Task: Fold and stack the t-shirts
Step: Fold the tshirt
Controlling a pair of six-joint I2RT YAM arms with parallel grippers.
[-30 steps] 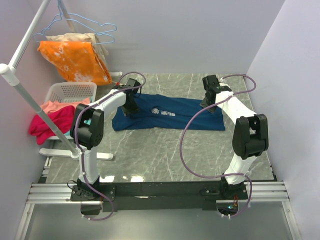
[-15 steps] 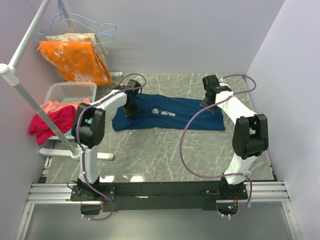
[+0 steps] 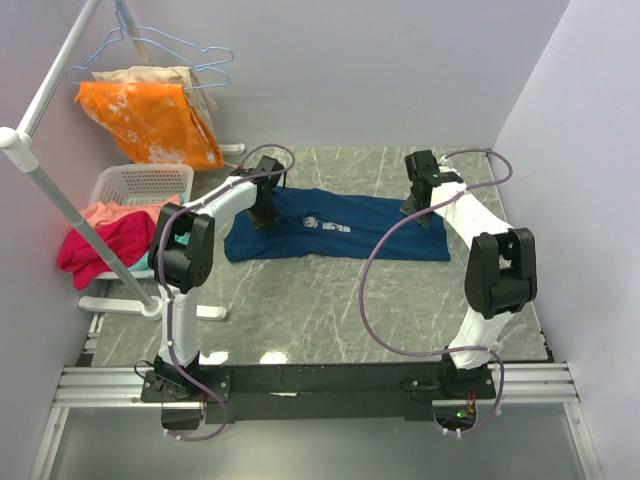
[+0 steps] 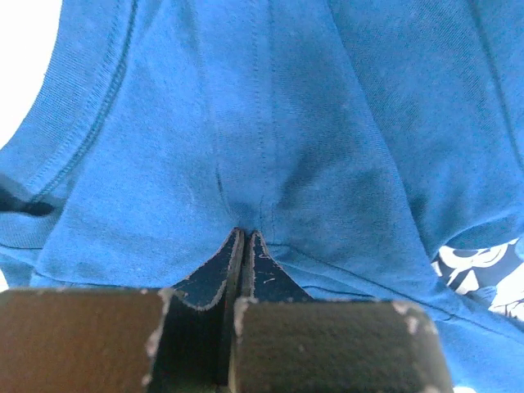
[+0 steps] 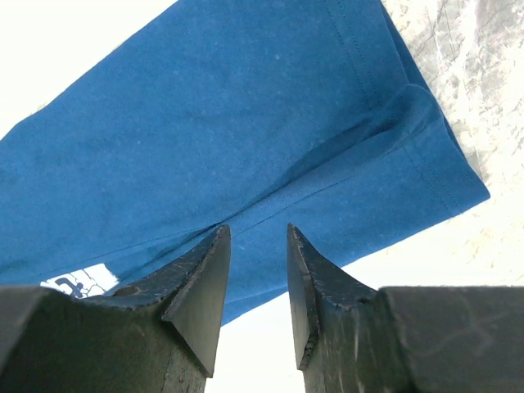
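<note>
Navy t-shirt [image 4: 327, 123] overruns every edge of the left wrist view, and its pale print [image 4: 487, 274] is clipped at the right edge. How much cloth the left fingers [image 4: 209, 282] pinch is hidden by their own tips. From above, that print is too small to read. In the right wrist view, the desk [image 5: 65, 41] glares out to blank white.

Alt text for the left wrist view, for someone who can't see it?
The left end effector is shut on a pinch of the blue t-shirt, which fills nearly the whole view and creases toward the grip. Part of its pale print shows at lower right.
</note>
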